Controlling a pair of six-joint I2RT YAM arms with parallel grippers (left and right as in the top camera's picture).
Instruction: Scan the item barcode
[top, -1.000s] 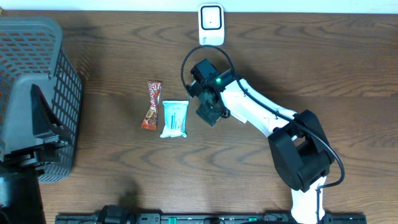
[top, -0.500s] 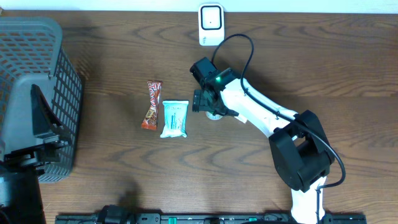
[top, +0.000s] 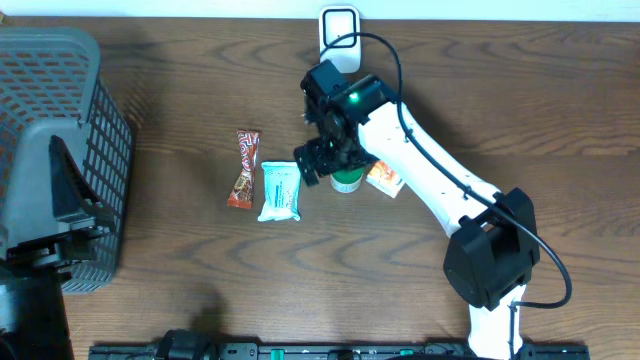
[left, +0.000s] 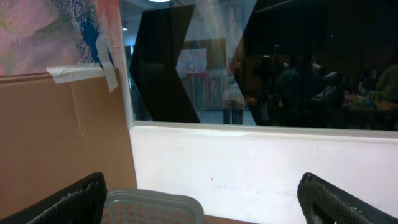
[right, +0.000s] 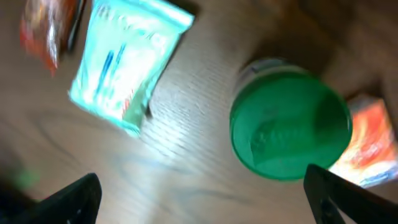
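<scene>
Overhead: since a second ago the right gripper (top: 328, 166) has swung toward the table's far edge, uncovering the green-lidded tub (top: 347, 181) and the orange packet (top: 384, 179) touching it. The scanner (top: 339, 27) sits at the far edge.
Right wrist: jaws spread, empty; tub upright mid-table, just ahead, nearer the right finger.
Left wrist: left gripper (left: 208, 200) spread wide, empty, over the basket (left: 152, 208) rim.

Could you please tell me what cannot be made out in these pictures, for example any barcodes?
Barcodes on the teal packet and candy wrapper: too small overhead, blurred in the right wrist view.
Green-lidded tub: little besides the lid shows in either view.
Orange packet: partly under the right arm overhead, cut by the edge in the right wrist view.
Scanner: middle behind the cable overhead.
</scene>
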